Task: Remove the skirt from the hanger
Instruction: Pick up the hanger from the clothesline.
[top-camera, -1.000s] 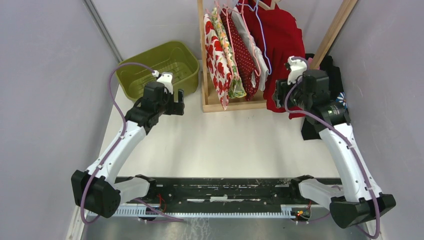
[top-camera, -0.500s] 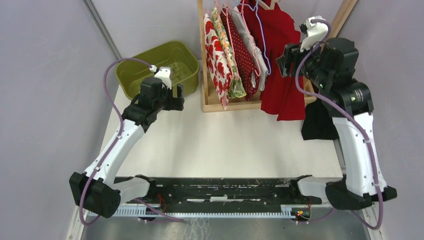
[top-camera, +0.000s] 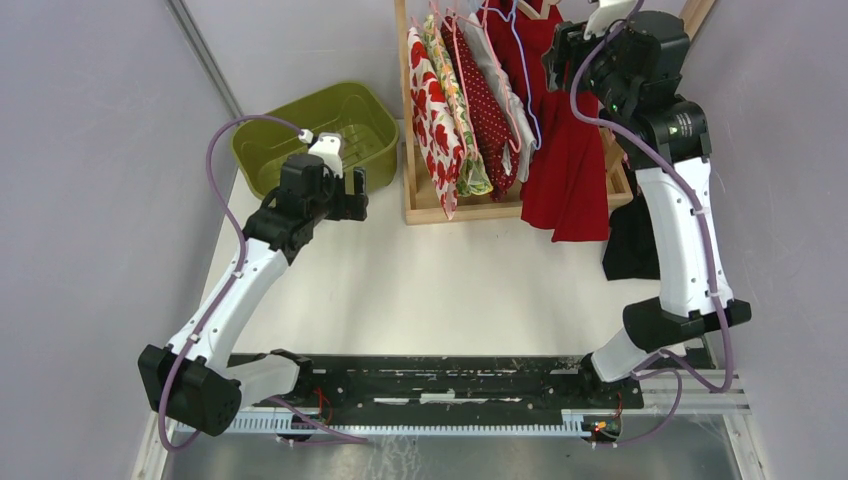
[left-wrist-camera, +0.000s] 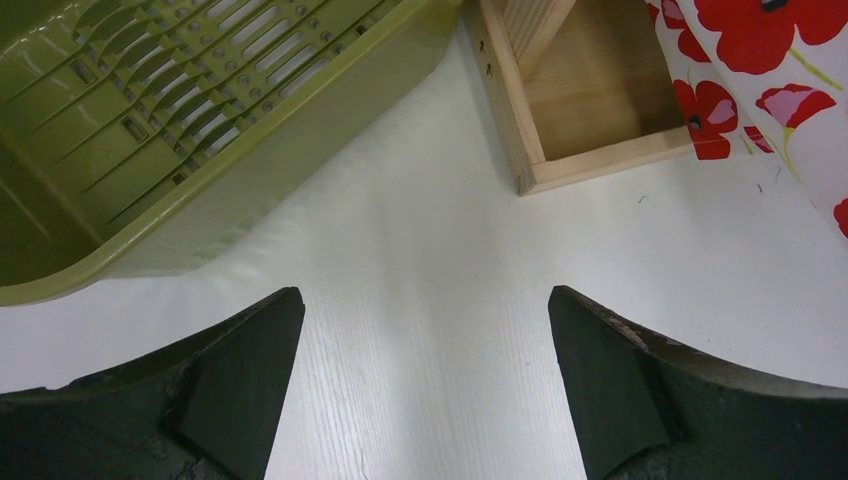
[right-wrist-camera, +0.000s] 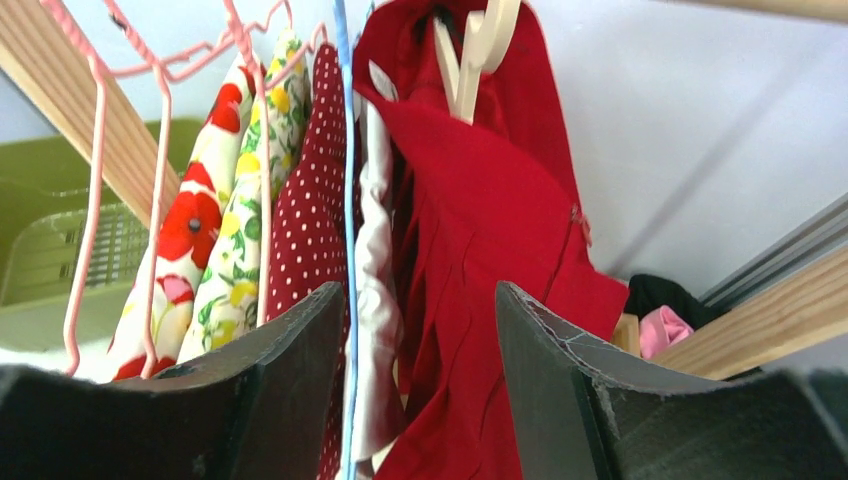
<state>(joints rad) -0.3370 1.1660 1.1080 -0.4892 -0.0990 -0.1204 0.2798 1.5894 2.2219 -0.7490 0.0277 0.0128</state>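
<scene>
Jaws spread wide on the left gripper (left-wrist-camera: 424, 305), with nothing between them but bare white table (left-wrist-camera: 420, 230). Hovers well above that table, near the wall of the green basket (left-wrist-camera: 250, 150) on one side and the corner of the wooden rack (left-wrist-camera: 610, 160) on the other, touching neither.

Jaws parted on the right gripper (right-wrist-camera: 420, 295) as well, gripping nothing. Sits raised high at the rack's upper end, pointed at the hanging clothes. Between the fingers (right-wrist-camera: 290, 380), in the wrist view: the red skirt (right-wrist-camera: 480, 230) and a pale grey-white garment (right-wrist-camera: 372, 300). Cannot tell whether either fingertip brushes the cloth.

Red skirt on its cream hanger (right-wrist-camera: 470, 55), rightmost on the rack, draping down past the rack's base at the far right of the table.

To its left, in order:
- a blue wire hanger (right-wrist-camera: 348, 200) with the pale garment
- a dark red polka-dot piece (right-wrist-camera: 305, 220)
- a yellow-flowered piece (right-wrist-camera: 240, 240)
- a poppy-print piece (right-wrist-camera: 190, 230)

Pink wire hangers (right-wrist-camera: 95, 150) over these last pieces.

Right of the skirt's lower edge, a black cloth (top-camera: 632, 250) on the table. Beside it in the wrist view, something pink (right-wrist-camera: 665, 330), too small to tell.
</scene>
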